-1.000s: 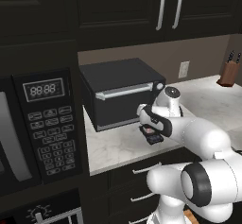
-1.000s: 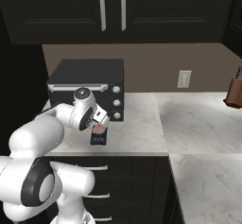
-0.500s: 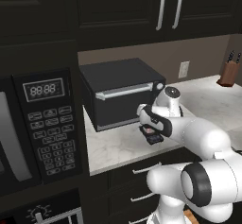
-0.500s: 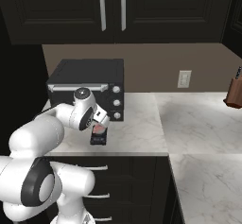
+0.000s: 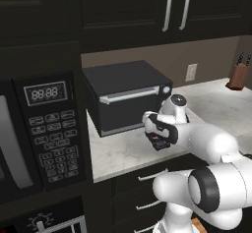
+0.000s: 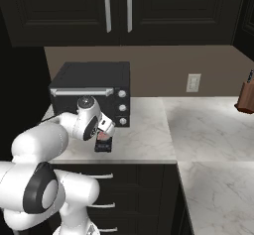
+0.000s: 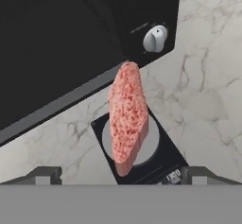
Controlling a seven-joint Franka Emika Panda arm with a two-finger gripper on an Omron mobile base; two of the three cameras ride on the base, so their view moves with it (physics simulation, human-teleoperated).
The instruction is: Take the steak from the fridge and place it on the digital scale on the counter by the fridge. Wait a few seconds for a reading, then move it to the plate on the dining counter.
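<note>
The pinkish-red steak [image 7: 126,116] lies on the small black digital scale [image 7: 160,159], which sits on the marble counter in front of the toaster oven. My gripper [image 7: 122,175] hovers just above it, open, with its fingertips [image 7: 47,173] spread wide on either side of the steak and not touching it. From the base, the gripper [image 5: 156,137] hangs over the scale [image 5: 160,145] near the counter's front edge. In the right base view the steak [image 6: 103,136] shows as a pink patch above the scale [image 6: 103,147]. The fridge, plate and dining counter are out of view.
A big black toaster oven [image 5: 125,97] stands directly behind the scale. A built-in microwave panel [image 5: 47,129] rises to the left. A knife block [image 6: 245,97] stands at the far right of the worktop [image 6: 208,130]. Dark cabinets hang overhead.
</note>
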